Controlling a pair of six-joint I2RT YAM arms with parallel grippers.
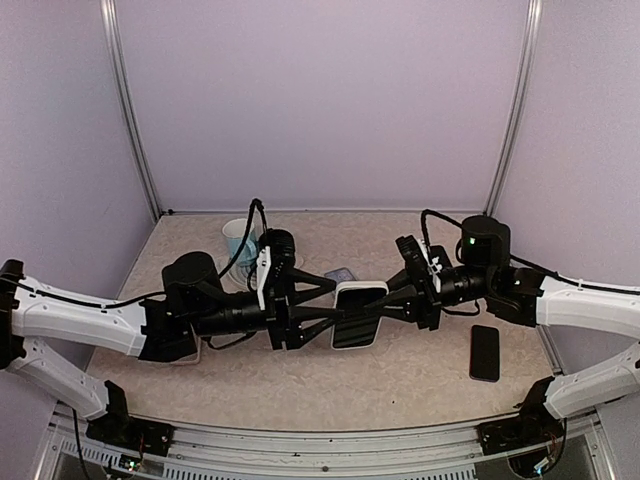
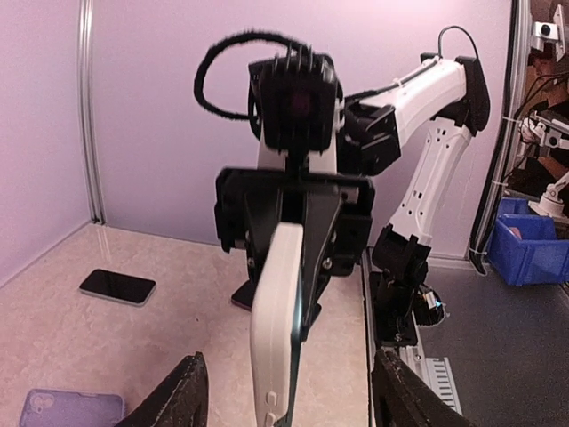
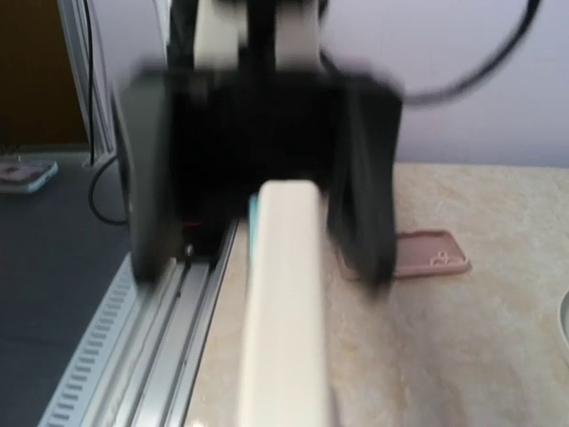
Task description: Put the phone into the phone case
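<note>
Holds the white-edged phone (image 1: 360, 315) aloft over the counter (image 1: 300, 385), clenched at its right end by the right tool (image 1: 388, 303). Flanks its other end with the released left tool (image 2: 289, 396), fingers (image 2: 182, 400) spread clear. Shows a purple case (image 2: 71, 409) lying flat on the counter below.

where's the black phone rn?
Black phone lies flat on the table at the right in the top view, beside the right arm, clear of the white-cased phone held centre.

The top external camera looks down from above and behind onto the whole table (image 1: 300, 385); the left wrist camera looks level and close at the right gripper (image 2: 295, 245); the right wrist camera, nearer still, faces the left gripper (image 3: 258, 222); all share the white-edged phone (image 1: 359, 315) between them.
</note>
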